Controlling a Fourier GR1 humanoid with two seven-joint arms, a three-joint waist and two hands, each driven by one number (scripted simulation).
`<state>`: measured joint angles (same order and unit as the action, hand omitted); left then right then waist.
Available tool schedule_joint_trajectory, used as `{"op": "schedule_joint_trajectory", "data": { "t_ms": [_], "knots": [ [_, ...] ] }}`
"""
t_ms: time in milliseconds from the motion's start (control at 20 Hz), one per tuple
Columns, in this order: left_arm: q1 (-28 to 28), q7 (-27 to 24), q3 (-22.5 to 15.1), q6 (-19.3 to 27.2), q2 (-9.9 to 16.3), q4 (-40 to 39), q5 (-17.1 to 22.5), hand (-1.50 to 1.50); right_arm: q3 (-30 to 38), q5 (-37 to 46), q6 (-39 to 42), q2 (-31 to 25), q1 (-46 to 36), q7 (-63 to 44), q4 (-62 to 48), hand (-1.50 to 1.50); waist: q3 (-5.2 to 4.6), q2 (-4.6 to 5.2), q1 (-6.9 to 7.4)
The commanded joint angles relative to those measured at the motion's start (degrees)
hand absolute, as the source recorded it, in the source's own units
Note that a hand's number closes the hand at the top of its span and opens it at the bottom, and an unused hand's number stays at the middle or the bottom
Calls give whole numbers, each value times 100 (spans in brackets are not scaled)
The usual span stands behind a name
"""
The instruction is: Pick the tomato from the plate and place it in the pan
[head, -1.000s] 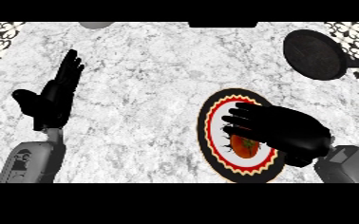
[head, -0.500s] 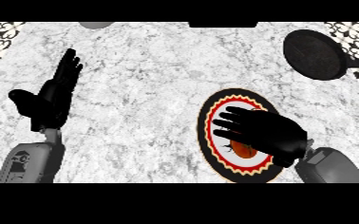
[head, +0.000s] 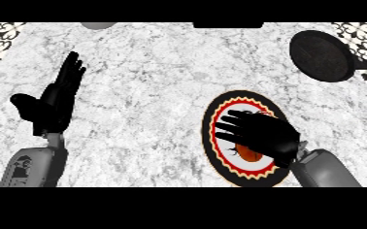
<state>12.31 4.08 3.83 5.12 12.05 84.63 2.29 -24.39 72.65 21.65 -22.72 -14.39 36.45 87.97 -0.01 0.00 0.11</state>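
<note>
Right hand (head: 259, 135) lowered over the plate (head: 215, 145), fingers stretched out over the tomato (head: 249, 153), mostly hiding it at the plate's centre. Dark pan (head: 322, 56) well apart at upper right, bare marble counter (head: 165, 87) between. Left hand (head: 54, 102) resting open at left edge, fingers straight, holding nothing.

We see a kitchen: a grey-veined marble counter (head: 165, 77), a dark pan (head: 323, 56) well beyond the right hand (head: 261, 136), and a patterned plate (head: 222, 155) beneath that hand.
</note>
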Motion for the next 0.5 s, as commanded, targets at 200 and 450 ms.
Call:
{"op": "schedule_joint_trajectory", "data": {
  "t_ms": [200, 450],
  "knots": [
    [-257, 115, -43, -55, -24, 343, -111, 0, -357, 412, -164, -3, 52, 563, 111, 150, 1, -10, -1],
    [36, -41, 120, -132, -57, -74, -154, 0, -122, 611, -556, 378, -128, 892, -543, 150, 0, 1, -6]
  ]
}}
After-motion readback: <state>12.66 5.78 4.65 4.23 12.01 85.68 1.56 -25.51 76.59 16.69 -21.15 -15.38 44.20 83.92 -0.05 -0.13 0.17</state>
